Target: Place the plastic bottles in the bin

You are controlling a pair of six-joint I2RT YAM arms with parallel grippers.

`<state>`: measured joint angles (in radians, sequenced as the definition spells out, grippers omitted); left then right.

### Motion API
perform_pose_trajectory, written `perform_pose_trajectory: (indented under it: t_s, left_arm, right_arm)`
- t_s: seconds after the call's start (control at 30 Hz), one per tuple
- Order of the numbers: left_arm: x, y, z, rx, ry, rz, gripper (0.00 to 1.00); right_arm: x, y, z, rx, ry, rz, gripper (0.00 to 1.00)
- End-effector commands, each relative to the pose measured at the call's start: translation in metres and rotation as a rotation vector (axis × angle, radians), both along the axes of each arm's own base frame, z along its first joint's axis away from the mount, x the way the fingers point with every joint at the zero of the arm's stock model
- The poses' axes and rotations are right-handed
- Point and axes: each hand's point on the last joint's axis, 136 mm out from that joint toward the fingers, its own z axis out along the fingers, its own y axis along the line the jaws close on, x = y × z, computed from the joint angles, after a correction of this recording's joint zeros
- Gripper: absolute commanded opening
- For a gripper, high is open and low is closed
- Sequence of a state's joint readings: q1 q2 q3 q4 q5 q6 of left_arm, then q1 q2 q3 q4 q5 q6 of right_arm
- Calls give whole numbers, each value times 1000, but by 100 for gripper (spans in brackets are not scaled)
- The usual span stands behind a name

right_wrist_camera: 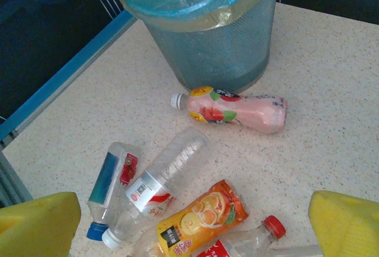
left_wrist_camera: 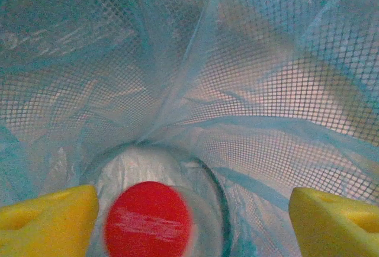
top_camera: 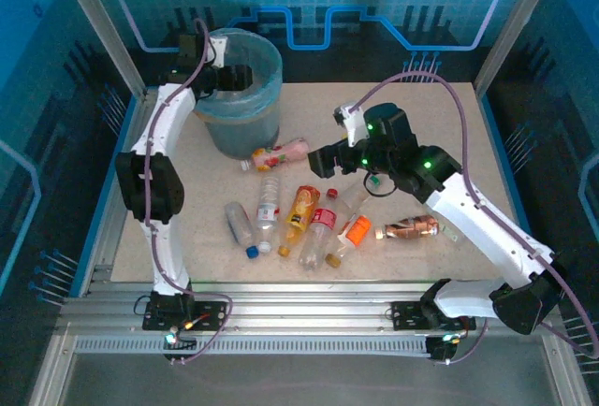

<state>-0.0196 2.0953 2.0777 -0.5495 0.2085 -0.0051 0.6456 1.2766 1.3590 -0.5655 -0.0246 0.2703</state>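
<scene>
Dropping red-capped bottle [left_wrist_camera: 148, 221] into bin [top_camera: 245, 130]

Left pincer [left_wrist_camera: 192, 201]: wide apart over bin, gripping nothing; red-capped bottle loose below, inside it.
Right pincer [right_wrist_camera: 192, 221]: wide apart, empty, above worktop [top_camera: 449, 135] pile [top_camera: 299, 224].
Pink bottle [right_wrist_camera: 237, 110]: ahead of Right pincer, by bin's foot, long axis running finger to finger. Right arm nearer.

The top external camera is looking down from high behind the table [top_camera: 309, 107], far back, taking in everything around the bin [top_camera: 239, 130]. The left wrist camera is hanging directly over the bin, peering straight down inside at close range. The right wrist camera is facing the bin from a short way off, sharing its near wall and the pink bottle [right_wrist_camera: 237, 110] just beside it with the top view.
</scene>
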Motion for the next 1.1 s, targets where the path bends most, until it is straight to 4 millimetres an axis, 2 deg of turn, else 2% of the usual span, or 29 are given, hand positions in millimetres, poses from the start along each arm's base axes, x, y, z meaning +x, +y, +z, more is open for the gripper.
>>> perform_pose_trajectory:
  t_s: [0.0, 0.27, 0.4, 0.57, 0.7, 0.8, 0.87, 1.0, 1.07]
  left_arm:
    - [-9, 4, 57, -11, -96, 24, 86]
    - [-46, 10, 151, -35, -273, 74, 86]
    - [-71, 13, 185, -41, -343, 92, 86]
    - [-104, 11, 214, -47, -402, 88, 86]
    - [-131, -3, 226, -18, -443, 42, 85]
    - [-151, -28, 225, 44, -478, -42, 85]
    - [-162, -50, 220, 123, -505, -113, 86]
    - [-179, -85, 203, 116, -483, -221, 86]
    - [-186, -102, 185, 81, -431, -264, 86]
  right_arm:
    - [0, -1, -1, -23, 20, -30, 100]
    - [7, -19, -4, -116, 19, -114, 100]
    - [10, -35, -9, -182, 25, -168, 100]
    - [11, -63, -20, -243, 71, -251, 100]
    - [5, -99, -38, -240, 186, -364, 100]
    - [-6, -135, -60, -222, 305, -505, 100]
    - [-18, -152, -75, -205, 385, -546, 100]
    - [-38, -164, -93, -200, 445, -538, 97]
    - [-47, -168, -99, -208, 464, -541, 96]
